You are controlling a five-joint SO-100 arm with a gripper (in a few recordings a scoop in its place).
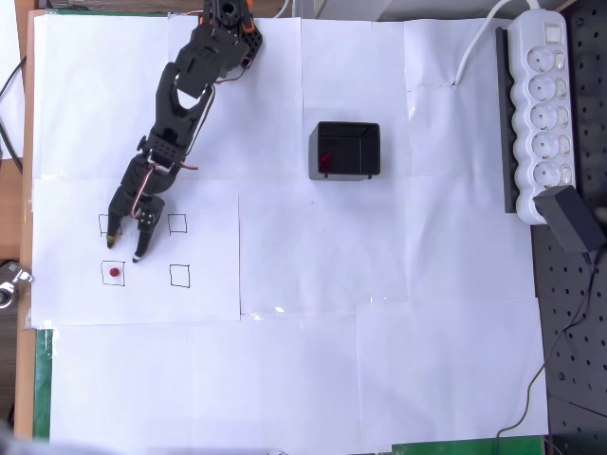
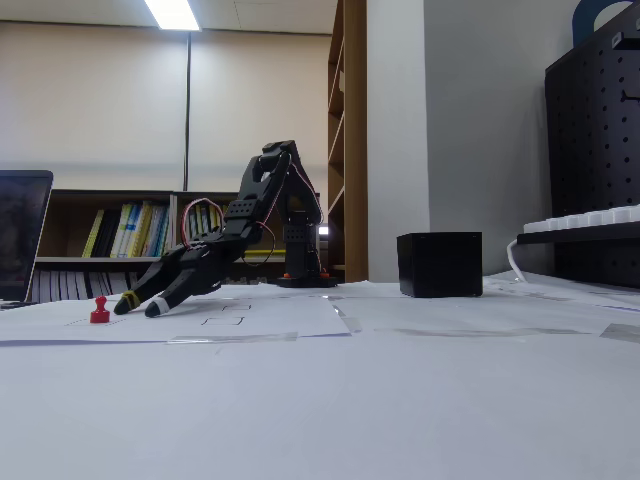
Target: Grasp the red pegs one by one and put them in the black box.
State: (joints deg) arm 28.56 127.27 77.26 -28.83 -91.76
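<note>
In the overhead view one red peg (image 1: 115, 273) stands in a drawn square (image 1: 113, 274) on the paper-covered worktop (image 1: 379, 332), just below and left of the tool (image 1: 126, 243). The tool hangs low over the squares, its fingers a little apart, holding nothing. Well to its right sits the black box (image 1: 346, 150) with another peg (image 1: 325, 159) inside. Farther right lies a power strip (image 1: 541, 104).

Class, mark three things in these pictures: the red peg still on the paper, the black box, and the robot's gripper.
red peg (image 1: 115, 273): overhead view, on its round top.
black box (image 1: 372, 152): overhead view, on its right wall.
gripper (image 1: 126, 244): overhead view, midway between the open fingertips.
</note>
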